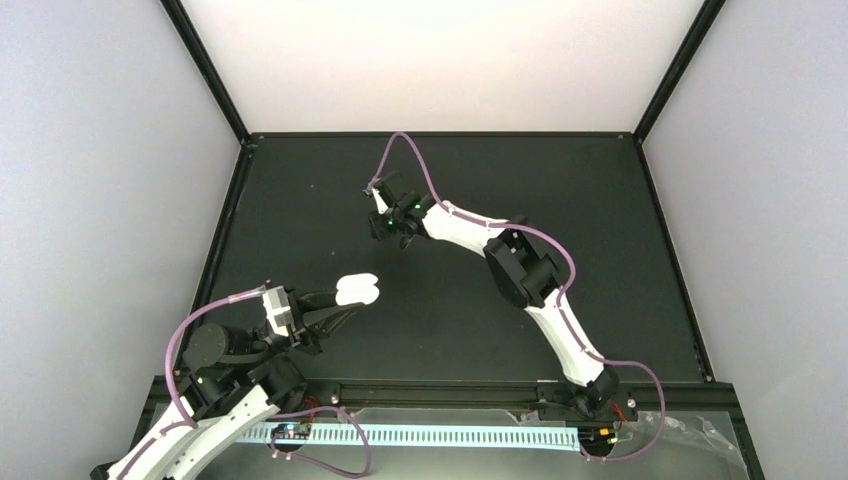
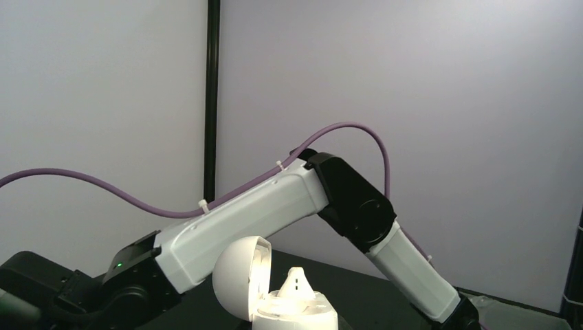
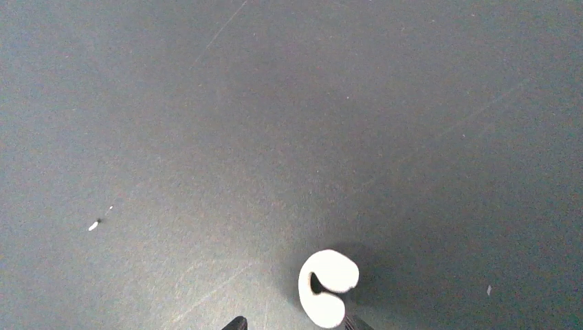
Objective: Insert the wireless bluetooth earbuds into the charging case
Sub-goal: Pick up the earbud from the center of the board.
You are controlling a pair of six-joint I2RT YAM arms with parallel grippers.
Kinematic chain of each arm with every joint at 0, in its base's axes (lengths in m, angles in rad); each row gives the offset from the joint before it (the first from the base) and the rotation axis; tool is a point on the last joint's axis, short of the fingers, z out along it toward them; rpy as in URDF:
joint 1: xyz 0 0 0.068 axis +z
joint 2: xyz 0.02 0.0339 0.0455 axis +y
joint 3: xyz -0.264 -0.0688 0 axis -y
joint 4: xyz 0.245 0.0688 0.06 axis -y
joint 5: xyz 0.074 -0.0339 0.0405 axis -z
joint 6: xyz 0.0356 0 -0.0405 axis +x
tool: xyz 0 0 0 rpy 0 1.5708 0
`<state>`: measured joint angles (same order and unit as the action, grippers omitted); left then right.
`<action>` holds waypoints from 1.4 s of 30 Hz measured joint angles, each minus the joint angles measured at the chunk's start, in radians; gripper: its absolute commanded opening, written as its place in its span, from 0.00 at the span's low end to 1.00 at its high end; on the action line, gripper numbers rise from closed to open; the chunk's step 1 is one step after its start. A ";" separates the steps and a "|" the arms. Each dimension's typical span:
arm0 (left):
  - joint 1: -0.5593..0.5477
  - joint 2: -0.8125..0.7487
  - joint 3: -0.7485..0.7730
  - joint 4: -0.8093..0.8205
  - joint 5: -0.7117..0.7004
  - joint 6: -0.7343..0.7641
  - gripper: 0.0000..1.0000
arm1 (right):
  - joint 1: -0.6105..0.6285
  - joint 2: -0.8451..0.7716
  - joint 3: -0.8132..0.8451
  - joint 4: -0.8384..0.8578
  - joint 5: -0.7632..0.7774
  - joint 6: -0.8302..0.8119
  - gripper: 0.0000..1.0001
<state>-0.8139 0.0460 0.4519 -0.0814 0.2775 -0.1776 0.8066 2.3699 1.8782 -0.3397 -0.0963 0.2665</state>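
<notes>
The white charging case (image 1: 358, 290) is held at the tips of my left gripper (image 1: 340, 305), near the left front of the black mat. In the left wrist view its lid (image 2: 239, 275) stands open to the left of the base (image 2: 297, 317), and a white pointed post stands up in the base. My right gripper (image 1: 383, 195) points down at the far middle of the mat. In the right wrist view it (image 3: 295, 324) is open, with a white curled earbud (image 3: 326, 285) lying on the mat between its fingertips, close to the right fingertip (image 3: 354, 323). No purple earbuds are in view.
The black mat (image 1: 600, 220) is bounded by a black frame and grey walls. My right arm (image 2: 275, 206) stretches across behind the case in the left wrist view. A tiny white fleck (image 3: 93, 225) lies on the mat to the left of the right gripper.
</notes>
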 measured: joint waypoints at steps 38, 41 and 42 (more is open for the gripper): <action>0.000 0.000 0.000 0.000 0.000 0.001 0.02 | 0.019 0.087 0.138 -0.115 0.117 -0.056 0.06; 0.000 0.000 0.000 0.000 0.000 0.001 0.02 | 0.021 0.050 0.076 -0.096 0.120 -0.052 0.06; 0.000 0.000 0.000 0.000 0.000 0.001 0.02 | 0.022 0.033 0.051 -0.091 0.121 -0.049 0.05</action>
<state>-0.8139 0.0456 0.4519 -0.0814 0.2779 -0.1768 0.8284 2.4031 1.9289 -0.4305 0.0242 0.2173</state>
